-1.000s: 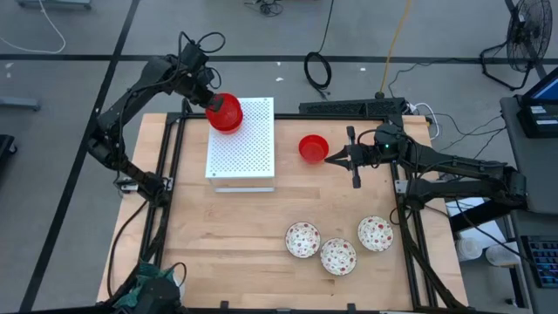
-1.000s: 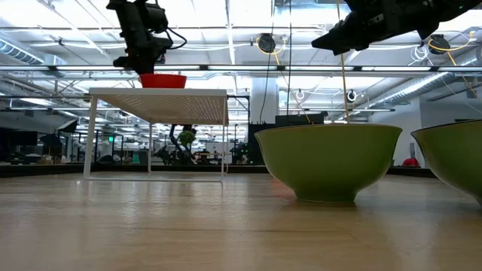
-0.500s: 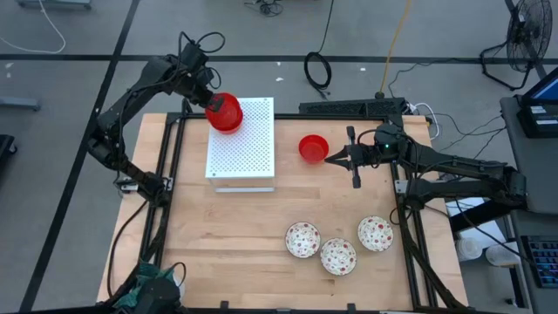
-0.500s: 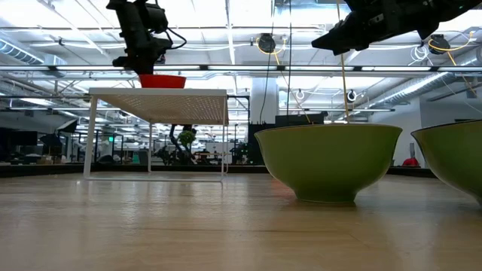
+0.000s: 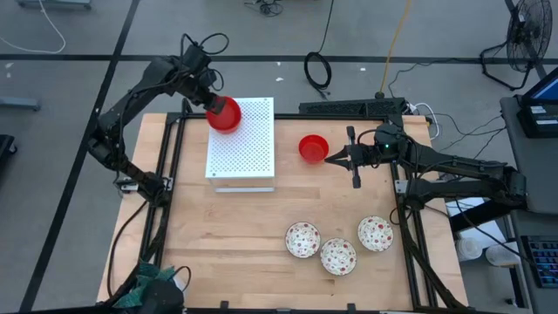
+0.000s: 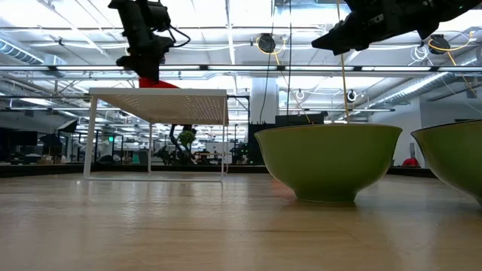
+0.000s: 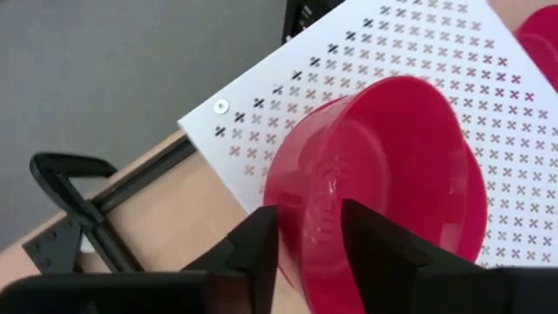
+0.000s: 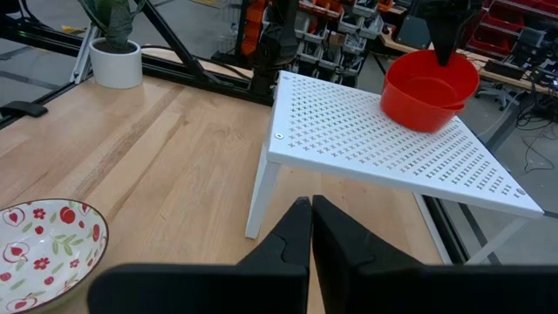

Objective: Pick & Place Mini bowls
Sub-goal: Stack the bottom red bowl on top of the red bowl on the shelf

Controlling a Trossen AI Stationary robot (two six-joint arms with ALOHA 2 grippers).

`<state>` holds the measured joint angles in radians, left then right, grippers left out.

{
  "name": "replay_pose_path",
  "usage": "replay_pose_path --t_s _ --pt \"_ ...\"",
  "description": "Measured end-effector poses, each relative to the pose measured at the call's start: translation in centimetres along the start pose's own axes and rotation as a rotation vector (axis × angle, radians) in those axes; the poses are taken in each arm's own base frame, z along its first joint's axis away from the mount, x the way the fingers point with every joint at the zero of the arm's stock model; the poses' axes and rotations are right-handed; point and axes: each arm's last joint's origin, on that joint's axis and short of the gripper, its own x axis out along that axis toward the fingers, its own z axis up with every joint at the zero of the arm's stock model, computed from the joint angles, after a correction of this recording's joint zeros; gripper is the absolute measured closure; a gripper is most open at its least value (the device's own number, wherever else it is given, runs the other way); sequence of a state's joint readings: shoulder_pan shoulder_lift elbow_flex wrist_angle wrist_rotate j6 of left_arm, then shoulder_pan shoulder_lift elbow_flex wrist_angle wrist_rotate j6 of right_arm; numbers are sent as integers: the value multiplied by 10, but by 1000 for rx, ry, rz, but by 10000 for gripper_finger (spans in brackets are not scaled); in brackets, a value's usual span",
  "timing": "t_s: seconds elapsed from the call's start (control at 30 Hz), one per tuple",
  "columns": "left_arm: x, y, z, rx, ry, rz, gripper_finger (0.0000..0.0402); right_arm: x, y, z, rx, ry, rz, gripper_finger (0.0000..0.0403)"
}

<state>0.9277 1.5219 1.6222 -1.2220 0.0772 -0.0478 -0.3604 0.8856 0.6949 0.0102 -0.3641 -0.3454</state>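
Two red mini bowls (image 5: 225, 114), one tilted inside the other, sit on the far left corner of the white perforated board (image 5: 248, 148). My left gripper (image 7: 309, 235) is above them with parted fingers on either side of the upper one's rim. The upper bowl's low side rests in the lower bowl. A third red mini bowl (image 5: 313, 147) stands on the table to the right of the board. My right gripper (image 5: 330, 159) hovers shut just right of it, touching nothing. Three white, red-patterned mini bowls (image 5: 338, 255) stand near the table's front right. My left gripper comes from above, pointing down, with the upper red bowl's far-left rim (image 7: 305, 205) between its parted fingers. I cannot tell whether the fingers (image 7: 261, 240) touch it. The bowl slants, raised on the gripper's side (image 6: 144, 77), its other side in the lower bowl.
The board stands on thin legs (image 6: 92, 135), raised above the wooden table (image 5: 235, 253). Black frame rails (image 5: 174, 174) run along the table's left and right sides. In the low view, the patterned bowls' green outsides (image 6: 327, 162) fill the near right.
The upper red bowl on the board has tipped. It sat level under my left gripper before. Now it slants, with the side at the gripper higher and the other side in the lower bowl. My right gripper has kept still.
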Motion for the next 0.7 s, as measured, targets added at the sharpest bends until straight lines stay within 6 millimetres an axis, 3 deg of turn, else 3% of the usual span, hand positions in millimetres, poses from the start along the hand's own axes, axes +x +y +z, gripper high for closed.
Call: replay_pose_path --t_s 0.33,0.53,0.7 --pt "-15 -3 10 176 -86 38 221 0 0 0 -7 0 0 403" --pt "-22 -3 13 101 -117 41 218 0 0 0 -7 0 0 403" --pt "-23 -8 16 190 -155 -102 229 2 2 -8 -16 4 0 403"
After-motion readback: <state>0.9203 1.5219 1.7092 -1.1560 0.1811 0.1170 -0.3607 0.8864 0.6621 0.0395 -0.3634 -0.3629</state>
